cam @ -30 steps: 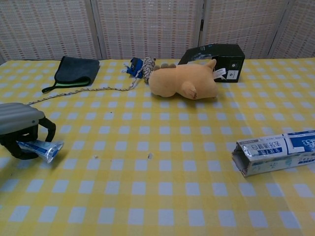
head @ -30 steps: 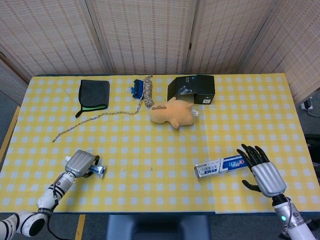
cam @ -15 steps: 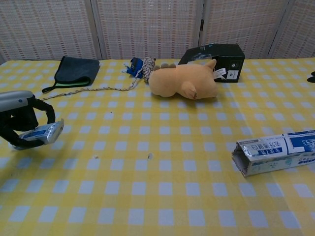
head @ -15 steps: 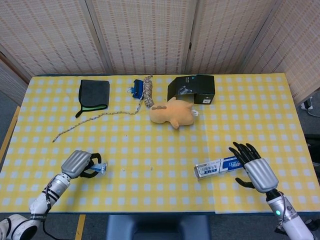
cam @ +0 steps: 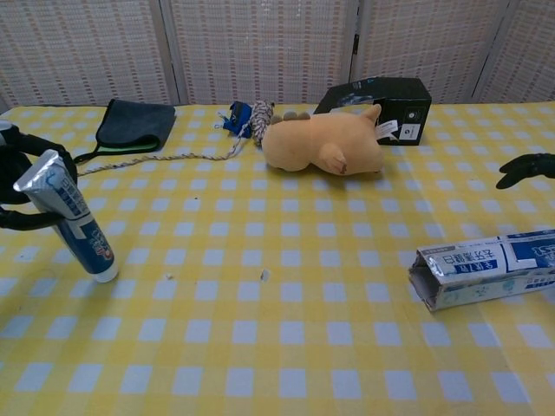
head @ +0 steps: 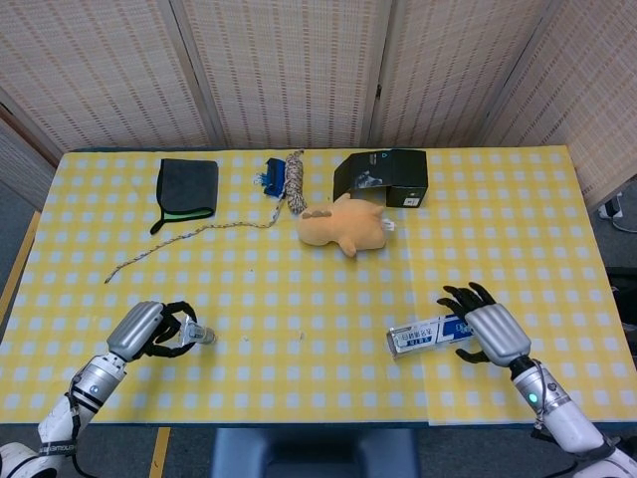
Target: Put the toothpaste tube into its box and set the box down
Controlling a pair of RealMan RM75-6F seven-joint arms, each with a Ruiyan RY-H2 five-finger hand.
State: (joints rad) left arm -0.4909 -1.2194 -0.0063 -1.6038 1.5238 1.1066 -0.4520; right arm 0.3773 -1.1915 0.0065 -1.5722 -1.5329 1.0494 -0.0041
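Observation:
The blue-and-white toothpaste tube [cam: 71, 218] stands nearly upright at the table's front left, cap down and crimped end up. My left hand [cam: 16, 186] grips its upper part; from the head view the hand [head: 149, 329] shows with only the tube's end [head: 199, 335] poking out to the right. The toothpaste box [cam: 486, 269] lies flat at the front right, its open end facing left. My right hand [head: 485, 331] hovers over the right end of the box [head: 426, 337], fingers spread, holding nothing. In the chest view only its dark fingertips [cam: 525, 166] show, above the box.
A tan plush toy [head: 343, 227] lies mid-table, with a black carton [head: 383, 177] just behind it. A dark cloth [head: 186, 186] and a coiled rope [head: 289, 179] with a trailing cord sit at the back left. Both hands are close to the table's front edge.
My left hand has lifted the tube off the table and turned it from lying flat to nearly upright. The right hand has moved left and over the box's right end.

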